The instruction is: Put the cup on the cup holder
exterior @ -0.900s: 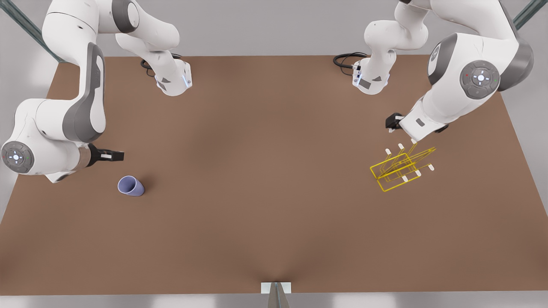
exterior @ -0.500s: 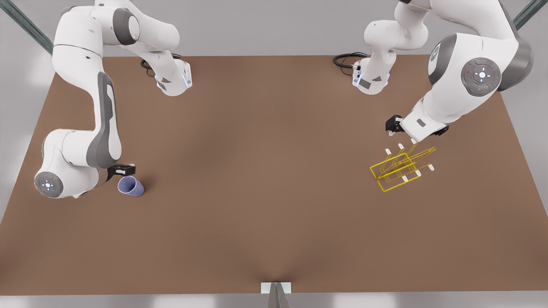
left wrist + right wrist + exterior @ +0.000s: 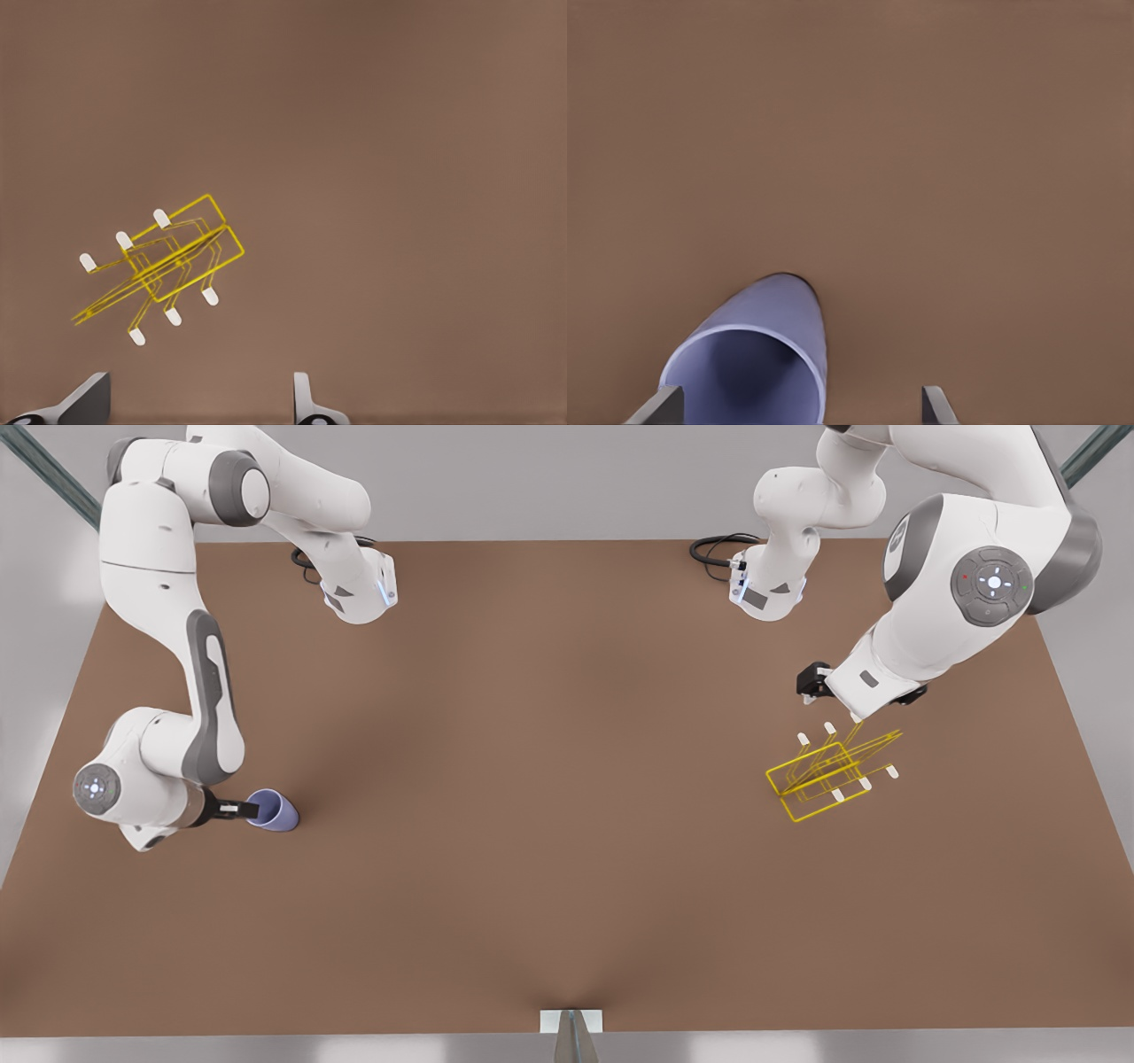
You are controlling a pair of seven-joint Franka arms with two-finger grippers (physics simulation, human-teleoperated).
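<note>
Locate the cup (image 3: 275, 811) at lower left of the front view: it stands upright on the counter (image 3: 549, 797), open rim up. Right gripper fingers (image 3: 664, 407) are spread apart at the rim, one each side, not closed on it. The left gripper (image 3: 808, 691) waits at upper right, fingers (image 3: 306, 403) open, above the cup holder (image 3: 828, 775).

Cup holder (image 3: 159, 266): yellow wire rack, rectangular frame base, slanted prongs tipped with white caps; stands on brown worktop (image 3: 399, 159). Left claw (image 3: 199, 398): two pale fingertips (image 3: 89, 398) set wide apart, nothing between them; the rack lies at the claw's 11 o'clock, clear of it.
</note>
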